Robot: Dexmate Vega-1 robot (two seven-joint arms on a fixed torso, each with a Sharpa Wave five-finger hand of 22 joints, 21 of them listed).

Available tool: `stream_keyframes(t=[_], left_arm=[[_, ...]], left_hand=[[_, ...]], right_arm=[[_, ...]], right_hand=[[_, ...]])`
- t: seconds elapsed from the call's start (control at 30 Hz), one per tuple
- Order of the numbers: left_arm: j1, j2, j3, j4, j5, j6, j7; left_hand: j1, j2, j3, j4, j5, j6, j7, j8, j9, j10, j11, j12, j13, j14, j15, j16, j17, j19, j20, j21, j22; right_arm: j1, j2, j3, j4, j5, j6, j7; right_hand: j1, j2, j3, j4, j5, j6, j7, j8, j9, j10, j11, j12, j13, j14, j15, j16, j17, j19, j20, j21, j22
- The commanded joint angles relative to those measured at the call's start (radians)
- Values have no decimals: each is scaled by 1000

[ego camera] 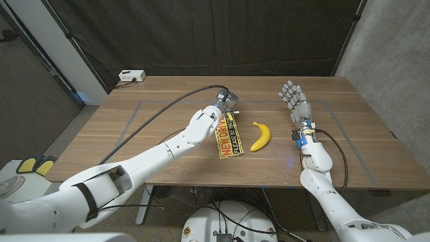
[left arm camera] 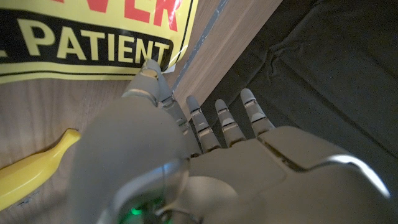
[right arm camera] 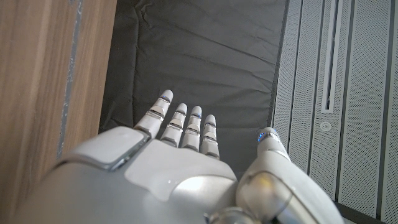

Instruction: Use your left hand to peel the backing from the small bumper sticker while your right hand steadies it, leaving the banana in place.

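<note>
The yellow bumper sticker (ego camera: 229, 138), printed in red and black, lies near the table's middle, and its far end reaches up to my left hand (ego camera: 224, 105). Close up, the sticker (left arm camera: 93, 37) has its edge curled where my left hand (left arm camera: 186, 155) pinches it at the thumb; the other fingers (left arm camera: 221, 121) reach out straight. The banana (ego camera: 261, 136) lies on the wood just right of the sticker, apart from it; its end (left arm camera: 31, 174) shows beside my left hand. My right hand (ego camera: 294, 98) stands upright, fingers spread and holding nothing, well right of the banana. The right hand (right arm camera: 180, 168) is seen from behind against a dark curtain.
A white box (ego camera: 132, 76) sits at the table's far left edge. A black cable (ego camera: 161, 111) runs along my left arm over the wooden table (ego camera: 349, 154). Faint tape lines (ego camera: 131, 121) mark the tabletop. A dark curtain hangs behind.
</note>
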Motion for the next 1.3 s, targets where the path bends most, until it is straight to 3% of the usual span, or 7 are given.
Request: stream_keyframes(t=[0.03,0.27,0.4,0.6,0.77,1.03,1.3], left_arm=[[43,6,-17,8,24,18,222],[77,-30,-51,47,-20,35,465],[87,-55,-69,76,-62,27,612],[83,-87,-81,118,-116,-3,785],[69,-102,-78,133,-147,-31,843],[43,-123,-65,162,-179,-76,911],[16,-118,-40,154,-190,-121,875]], left_hand=[[10,19,8,-2,0,100,24,-11,-14,11,-2,2,1,15,-43,7,1,26,3,18,1],[11,48,10,6,4,48,37,-16,7,7,-1,-7,-1,22,-58,14,6,40,-18,29,-1],[7,71,9,14,7,20,41,-10,28,-1,-1,-12,-1,25,-65,18,12,44,-28,35,-1],[-15,100,-1,32,10,-18,37,3,62,-13,2,-20,1,28,-68,22,23,53,-37,47,-1],[-26,114,-4,38,15,-45,30,17,89,-22,7,-26,3,26,-68,21,28,53,-40,55,0],[-41,132,-7,48,29,-94,39,41,137,-35,21,-36,9,21,-54,19,35,45,-32,65,3],[-49,136,-12,54,45,-124,30,57,169,-43,31,-45,15,14,-50,19,41,41,-33,72,5]], right_arm=[[-8,-2,-5,-20,2,2,-16],[-39,-18,-15,-81,-29,-32,-79],[-72,-42,-25,-154,-76,-72,-165],[-128,-90,-46,-281,-188,-158,-343],[-178,-141,-63,-412,-300,-282,-511],[-239,-206,-87,-613,-412,-523,-689],[-253,-250,-108,-729,-458,-675,-735]], right_hand=[[0,2,4,-4,6,7,3,2,5,9,0,0,2,7,1,1,2,9,-3,3,2],[8,10,9,-6,8,18,10,6,5,13,8,1,2,8,0,1,1,11,-4,3,2],[45,29,29,-21,8,44,28,11,5,32,9,5,2,66,25,21,4,57,10,20,5],[87,33,43,-33,9,88,45,21,5,87,-23,20,4,114,10,40,15,70,30,25,10],[113,15,34,-33,5,169,68,38,6,174,12,39,9,198,-7,82,38,114,28,44,17],[244,11,59,-54,9,276,54,65,7,281,3,62,14,278,-45,138,75,171,20,73,26],[296,-2,55,-46,9,325,53,71,7,327,8,71,19,311,-60,170,103,196,24,87,29]])
